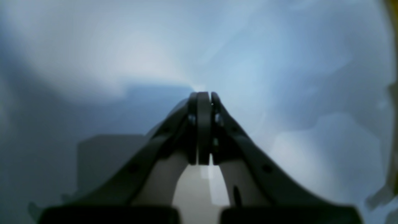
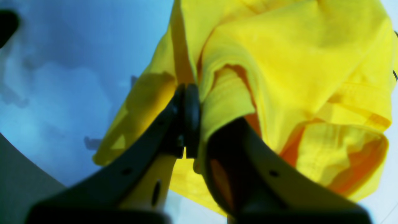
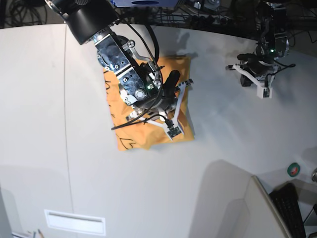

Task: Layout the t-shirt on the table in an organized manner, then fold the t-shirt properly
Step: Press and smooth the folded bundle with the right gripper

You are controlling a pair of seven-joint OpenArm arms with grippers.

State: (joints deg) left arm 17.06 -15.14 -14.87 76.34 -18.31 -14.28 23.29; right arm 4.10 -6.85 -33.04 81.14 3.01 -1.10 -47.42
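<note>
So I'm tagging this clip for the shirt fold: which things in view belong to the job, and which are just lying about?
Part of the job:
- the t-shirt, loosely bunched
- the table under it
- right gripper, pinching a fold of the shirt
- left gripper, shut on nothing, off to the side

Just lying about:
- green-and-red round object at the table edge
- keyboard
- cables behind the table

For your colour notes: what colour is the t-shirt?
Light orange t-shirt, truest in the base view; right wrist view tints it yellow.

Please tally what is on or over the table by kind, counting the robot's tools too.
Shirt: 1
Tools: 2, left and right
Table: 1
Total: 4
</note>
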